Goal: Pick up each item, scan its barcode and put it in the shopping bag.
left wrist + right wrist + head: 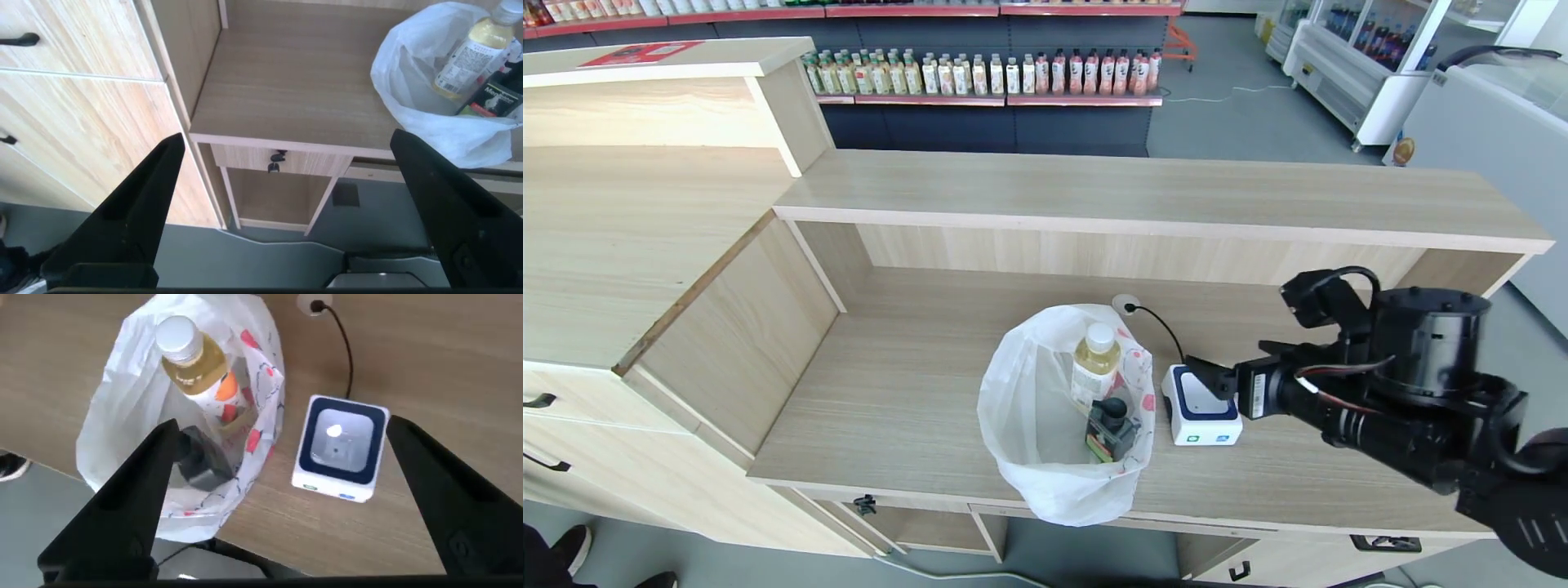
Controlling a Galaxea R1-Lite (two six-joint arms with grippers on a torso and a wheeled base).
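Note:
A white shopping bag (1029,425) stands open on the wooden counter (907,400). Inside it a bottle of yellow drink with a white cap (1096,366) stands upright, with a dark box-like item (1111,429) beside it. The bag (122,433), bottle (192,363) and dark item (200,461) also appear in the right wrist view. A white and blue barcode scanner (1201,404) sits right of the bag. My right gripper (1205,376) hovers over the scanner (343,445), open and empty. My left gripper (286,212) hangs open above the counter's height, out past its front edge, left of the bag (425,90).
A black cable (1160,327) runs from the scanner to a round outlet (1125,305) in the counter. A raised shelf (1143,196) borders the back, and a side panel (735,335) the left. Drawers with black handles (20,39) lie under the counter.

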